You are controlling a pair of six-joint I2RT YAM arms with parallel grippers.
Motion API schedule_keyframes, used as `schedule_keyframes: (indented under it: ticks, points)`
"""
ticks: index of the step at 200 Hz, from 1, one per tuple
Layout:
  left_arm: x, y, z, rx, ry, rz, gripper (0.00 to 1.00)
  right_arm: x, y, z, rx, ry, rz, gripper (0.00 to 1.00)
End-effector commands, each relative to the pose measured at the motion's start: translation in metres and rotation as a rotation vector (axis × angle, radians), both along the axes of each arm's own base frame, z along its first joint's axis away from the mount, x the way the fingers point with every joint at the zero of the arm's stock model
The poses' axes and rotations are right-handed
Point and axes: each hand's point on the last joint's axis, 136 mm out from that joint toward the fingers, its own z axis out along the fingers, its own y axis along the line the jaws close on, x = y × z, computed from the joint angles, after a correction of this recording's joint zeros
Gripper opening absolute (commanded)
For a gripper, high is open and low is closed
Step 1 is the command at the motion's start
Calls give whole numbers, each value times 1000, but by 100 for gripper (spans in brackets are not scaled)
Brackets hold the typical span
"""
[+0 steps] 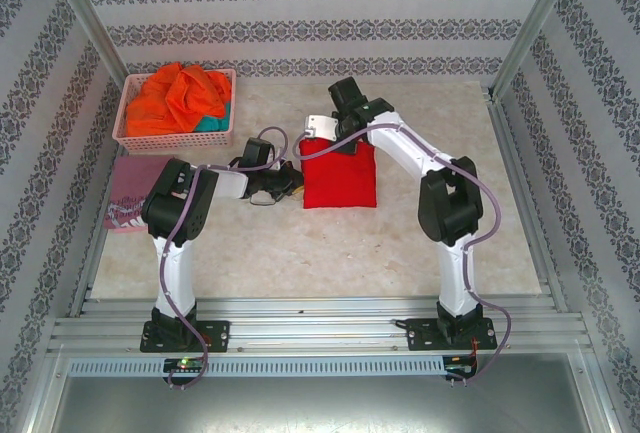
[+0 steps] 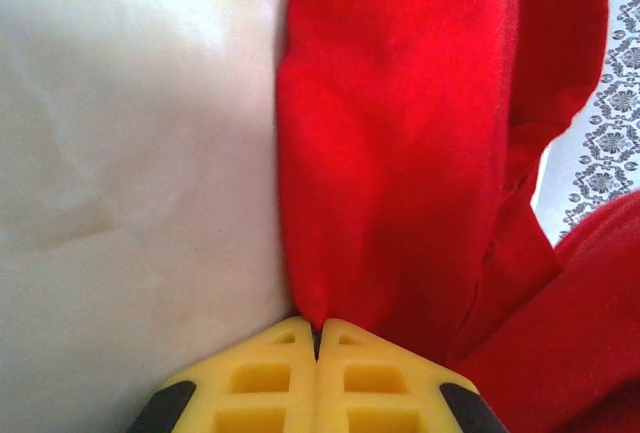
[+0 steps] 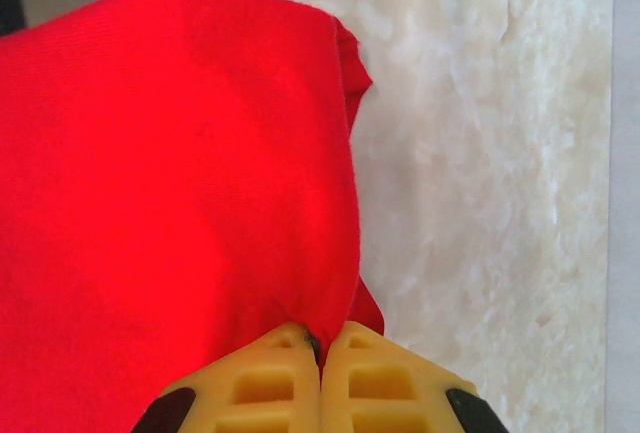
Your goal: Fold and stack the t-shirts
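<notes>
A bright red t-shirt (image 1: 340, 175) lies folded into a rough square at the middle of the table. My left gripper (image 1: 296, 183) is at its left edge, and in the left wrist view its yellow fingers (image 2: 270, 373) are shut on a pinch of the red cloth (image 2: 400, 153). My right gripper (image 1: 318, 135) is at the shirt's far edge, and in the right wrist view it is shut on an edge of the red cloth (image 3: 180, 173). A maroon t-shirt with white print (image 1: 126, 198) lies folded at the table's left edge. Orange (image 1: 172, 98) and teal (image 1: 216, 122) t-shirts lie crumpled in the basket.
The pink lattice basket (image 1: 170, 141) stands at the far left, just behind the maroon shirt. Patterned walls and metal posts close in the marble table (image 1: 320, 253) on three sides. Bare table lies in front of and to the right of the red shirt.
</notes>
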Motion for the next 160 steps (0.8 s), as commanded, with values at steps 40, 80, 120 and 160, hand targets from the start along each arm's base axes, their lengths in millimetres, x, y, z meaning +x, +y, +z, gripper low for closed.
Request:
schedule_keyframes:
  ticks: [40,80,120,160]
  points:
    - [-21,45,-82,180,186,111,0,38,4,0,5,-98,1,0]
    - [-19,48,-78,185,171,123,0,39,9,-4,16,-89,4,0]
    - [-12,51,-42,156,74,147,23,25,4,-6,26,-69,-3,0]
    - [3,58,-2,131,-29,201,30,13,4,-5,60,-50,-6,0]
